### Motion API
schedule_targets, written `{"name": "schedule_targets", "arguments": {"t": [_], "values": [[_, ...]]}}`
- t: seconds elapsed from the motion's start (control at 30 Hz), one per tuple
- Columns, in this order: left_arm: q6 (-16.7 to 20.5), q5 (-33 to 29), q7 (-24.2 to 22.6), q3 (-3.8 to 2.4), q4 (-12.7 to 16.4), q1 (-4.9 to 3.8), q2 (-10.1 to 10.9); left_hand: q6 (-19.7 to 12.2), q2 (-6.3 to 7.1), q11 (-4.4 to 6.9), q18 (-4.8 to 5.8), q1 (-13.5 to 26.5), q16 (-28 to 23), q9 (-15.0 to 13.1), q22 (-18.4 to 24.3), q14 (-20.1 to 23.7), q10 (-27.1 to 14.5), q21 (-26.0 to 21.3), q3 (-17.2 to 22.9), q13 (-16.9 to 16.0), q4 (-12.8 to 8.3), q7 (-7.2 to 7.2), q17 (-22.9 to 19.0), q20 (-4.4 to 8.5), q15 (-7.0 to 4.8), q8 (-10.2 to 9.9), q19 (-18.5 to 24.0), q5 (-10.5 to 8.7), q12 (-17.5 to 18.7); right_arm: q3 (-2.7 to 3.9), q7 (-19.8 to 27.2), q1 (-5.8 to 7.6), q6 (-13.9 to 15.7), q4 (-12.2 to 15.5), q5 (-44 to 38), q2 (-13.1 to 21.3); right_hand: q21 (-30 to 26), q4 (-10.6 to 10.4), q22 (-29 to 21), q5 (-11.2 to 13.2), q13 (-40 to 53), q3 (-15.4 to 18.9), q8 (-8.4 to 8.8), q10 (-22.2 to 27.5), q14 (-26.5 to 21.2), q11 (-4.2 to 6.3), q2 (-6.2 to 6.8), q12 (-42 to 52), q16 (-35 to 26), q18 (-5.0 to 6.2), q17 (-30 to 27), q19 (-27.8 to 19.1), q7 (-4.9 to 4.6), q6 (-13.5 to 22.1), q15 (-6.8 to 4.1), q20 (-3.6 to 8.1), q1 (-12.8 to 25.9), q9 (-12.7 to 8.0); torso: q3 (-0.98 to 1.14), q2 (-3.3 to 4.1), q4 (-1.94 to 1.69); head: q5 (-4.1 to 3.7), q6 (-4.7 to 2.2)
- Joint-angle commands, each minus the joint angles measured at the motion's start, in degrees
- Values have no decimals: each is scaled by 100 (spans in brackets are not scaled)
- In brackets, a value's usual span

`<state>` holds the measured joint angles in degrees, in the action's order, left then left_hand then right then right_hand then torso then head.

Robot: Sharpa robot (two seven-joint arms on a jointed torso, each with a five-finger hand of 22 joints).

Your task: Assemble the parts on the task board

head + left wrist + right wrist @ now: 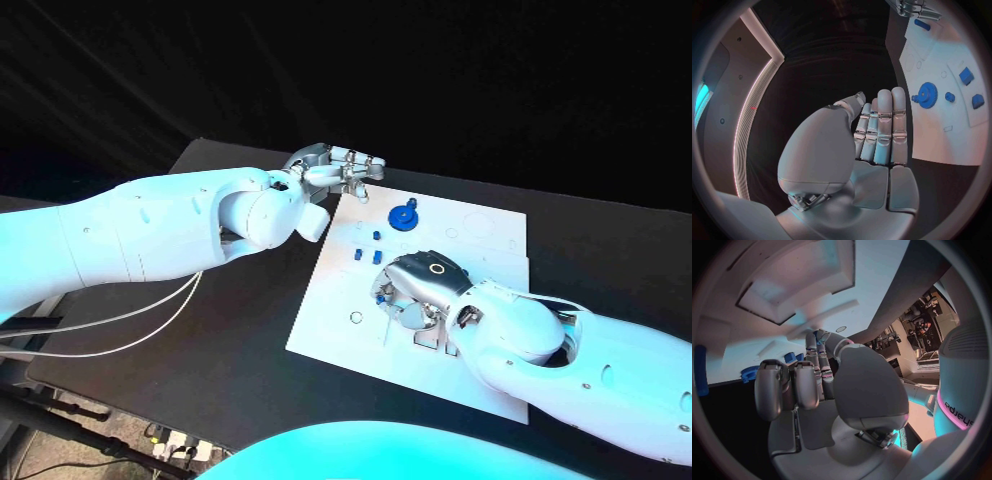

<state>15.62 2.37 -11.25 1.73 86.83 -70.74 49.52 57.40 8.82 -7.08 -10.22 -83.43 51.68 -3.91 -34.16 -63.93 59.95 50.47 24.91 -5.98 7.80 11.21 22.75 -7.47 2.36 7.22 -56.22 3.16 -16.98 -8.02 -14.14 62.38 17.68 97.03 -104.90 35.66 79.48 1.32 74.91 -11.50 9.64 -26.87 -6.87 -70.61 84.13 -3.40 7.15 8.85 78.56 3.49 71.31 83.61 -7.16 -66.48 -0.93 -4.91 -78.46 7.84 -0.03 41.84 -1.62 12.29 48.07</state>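
The white rectangular task board [339,325] lies mid-table, with a blue toothed gear [404,216] standing near its far edge and small blue parts [361,256] beside it, apparently unassembled. The right hand [415,285] is lowered over the board's middle, fingers curled; whether anything is pinched cannot be told. The left hand [335,167] is held off the far corner, fingers pressed together, empty.

A: Surface? Black table [231,330].
B: On it, flat: white task board [346,345], mid-table. Its far edge sits just beside left hand's fingertips [364,180]; right hand's fingers [411,305] over its middle.
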Motion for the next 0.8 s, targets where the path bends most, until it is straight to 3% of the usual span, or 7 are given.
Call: {"name": "schedule_targets", "arguments": {"t": [0.03, 0.2, 0.47, 0.8], "values": [[-120, 35, -1, -3, 10, -5, -10, -49, 3, -3, -33, 52, -20, 5, 8, 34, -36, -30, -28, -4, 10, 5, -7, -26, 23, 20, -32, 6, -29, -14, 14, -23, -140, -42, 9, -15, -53, -26, 903, -26, -30, 6, 52, 94, 252, -8, 17, -70, 1, -85, -14, 59, -27, 56, -8, -3, 133, -23, -1, -4, 2, -3, -8], [-123, 47, 25, -3, 12, -6, -6, -53, 5, -4, -33, 57, -22, 5, 11, 36, -40, -34, -33, -5, 11, 6, -8, -28, 24, 22, -31, 6, -33, -17, 47, -27, -85, -38, 34, 17, -120, -74, 877, -105, -107, 58, 184, 314, 249, -106, 118, -212, 5, -73, -26, 22, -119, 263, 67, -56, 286, -79, -1, -3, 0, -8, -17], [-129, 60, 61, -3, 11, -6, 8, -56, 6, -5, -33, 63, -24, 5, 13, 37, -45, -37, -38, -4, 13, 7, -9, -29, 25, 23, -31, 6, -35, -17, 76, -29, 108, 19, 34, 119, -227, -88, 831, -114, -175, 115, 271, 490, 235, -177, 216, -303, -11, -48, -71, -36, -181, 396, 126, -112, 373, -121, 2, -3, 6, -14, -36], [-151, 74, 96, -3, 10, -5, 28, -63, 9, -7, -33, 68, -26, 5, 15, 39, -52, -41, -44, -4, 14, 8, -11, -30, 27, 23, -31, 5, -38, 8, 45, -11, 374, 297, -10, 387, -359, -80, 769, -114, -224, 161, 316, 650, 213, -207, 270, -340, -48, -16, -143, -106, -172, 508, 156, -149, 395, -156, 1, -9, 5, -62, -80]]}}
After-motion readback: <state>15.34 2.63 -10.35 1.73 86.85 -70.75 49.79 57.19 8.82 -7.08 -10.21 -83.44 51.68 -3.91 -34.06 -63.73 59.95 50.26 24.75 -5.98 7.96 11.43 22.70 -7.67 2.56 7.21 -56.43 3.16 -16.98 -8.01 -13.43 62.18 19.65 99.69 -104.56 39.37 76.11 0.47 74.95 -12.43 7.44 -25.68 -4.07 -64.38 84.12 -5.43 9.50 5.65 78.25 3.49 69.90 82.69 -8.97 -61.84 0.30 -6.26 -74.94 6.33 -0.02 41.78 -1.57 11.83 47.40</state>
